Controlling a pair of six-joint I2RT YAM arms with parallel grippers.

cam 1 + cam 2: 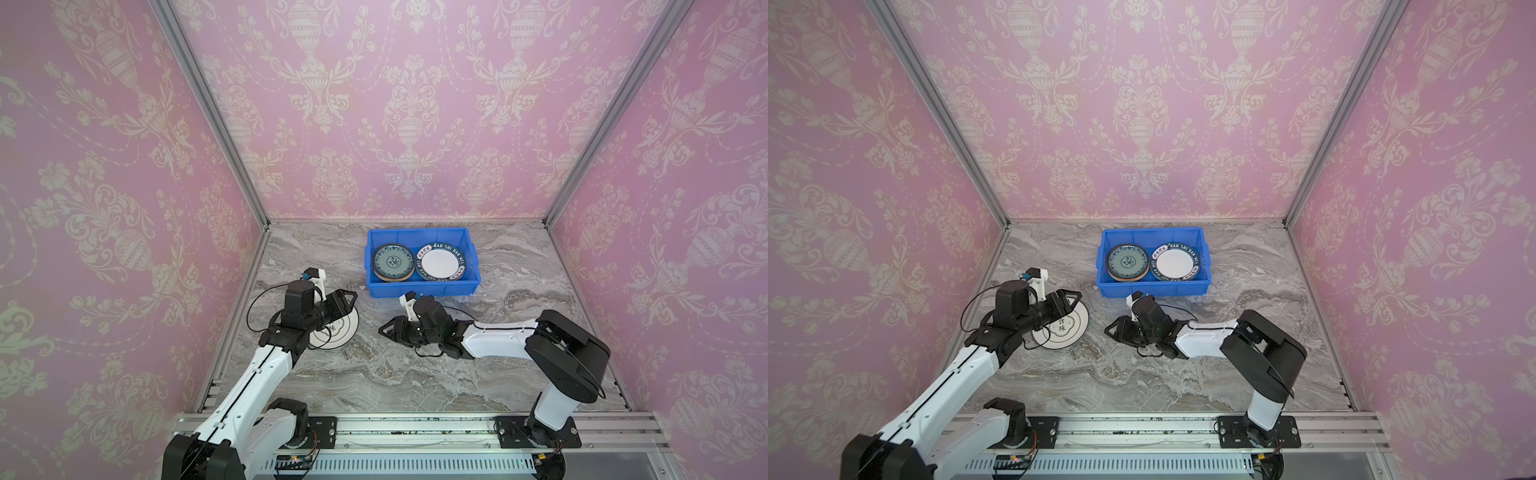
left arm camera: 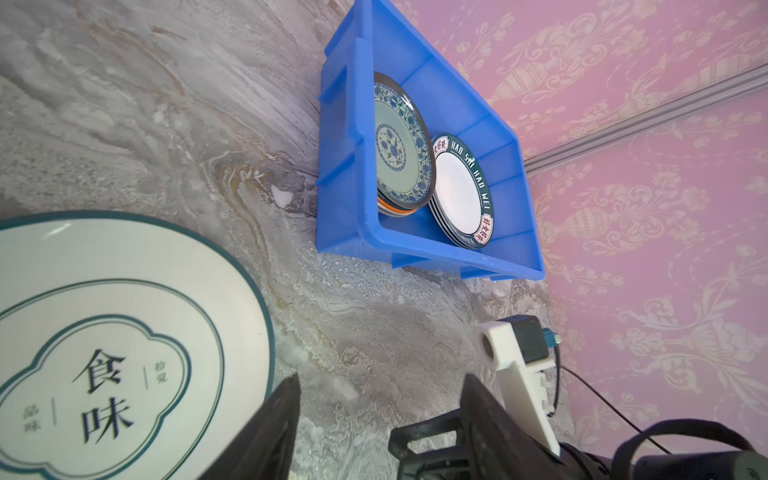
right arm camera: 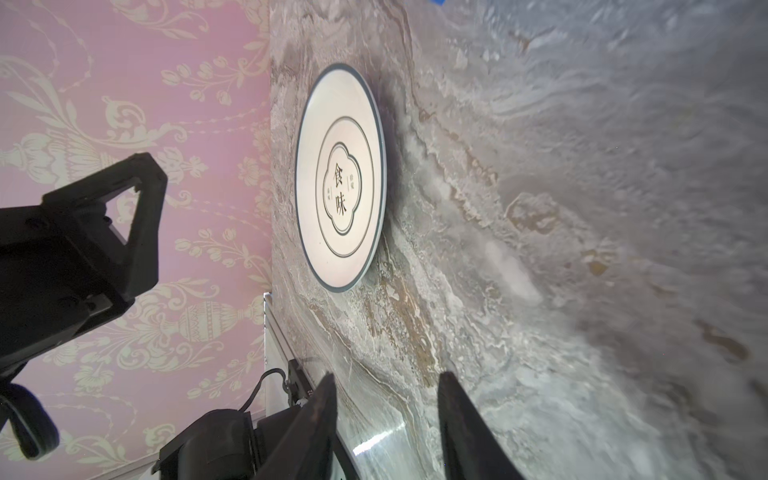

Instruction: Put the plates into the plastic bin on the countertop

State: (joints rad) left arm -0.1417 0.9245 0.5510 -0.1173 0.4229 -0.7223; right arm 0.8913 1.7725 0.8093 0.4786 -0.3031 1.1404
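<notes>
The grey marble countertop (image 1: 415,374) fills the floor of both top views. The blue bin (image 1: 424,289) stands on it towards the back wall. Inside the bin, side by side, are a stack topped by a teal patterned plate (image 1: 392,262) and a stack topped by a white plate with a dark lettered rim (image 1: 440,262).

The left wrist view looks into the bin (image 2: 415,249) from the side. It shows what the top views barely do: an orange plate edge (image 2: 392,206) low in the teal stack, and several lettered plates (image 2: 457,187) nested together.

One white plate with Chinese characters (image 1: 1064,328) lies flat on the countertop in front of the bin and to its left. In both top views the left arm hides part of it. The right wrist view shows the whole plate (image 3: 340,178), close to the wall.

The left claw (image 1: 347,301) hangs over this plate's far edge. In the left wrist view its fingers (image 2: 380,378) stand apart with countertop and the tip of the right claw showing between them.

The right claw (image 1: 384,328) points at the plate from the right, apart from it. It is spread too, holding nothing (image 3: 386,374).
</notes>
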